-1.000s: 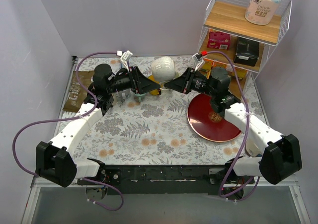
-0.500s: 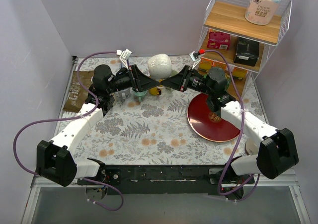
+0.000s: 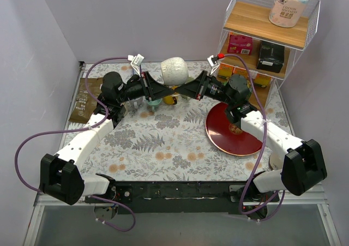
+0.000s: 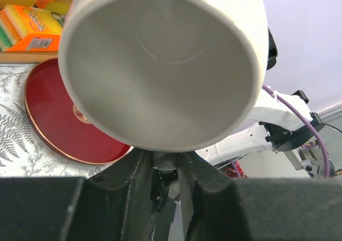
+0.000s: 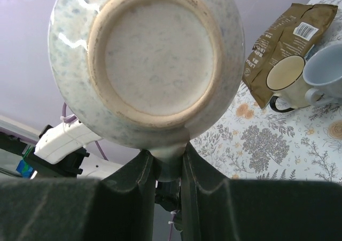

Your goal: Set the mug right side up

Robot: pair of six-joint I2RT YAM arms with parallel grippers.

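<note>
Left hand (image 3: 168,93), right hand (image 3: 184,89): mug (image 3: 174,70) higher, more sideways.

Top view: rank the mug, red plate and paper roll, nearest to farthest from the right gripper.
1. The mug, held at the right gripper, centre back.
2. The red plate, lower right of it.
3. The paper roll, on the shelf, far right corner.

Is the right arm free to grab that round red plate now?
Probably not yet: the right claw seems shut on the speckled white mug, though the round red plate lies nearby.
</note>
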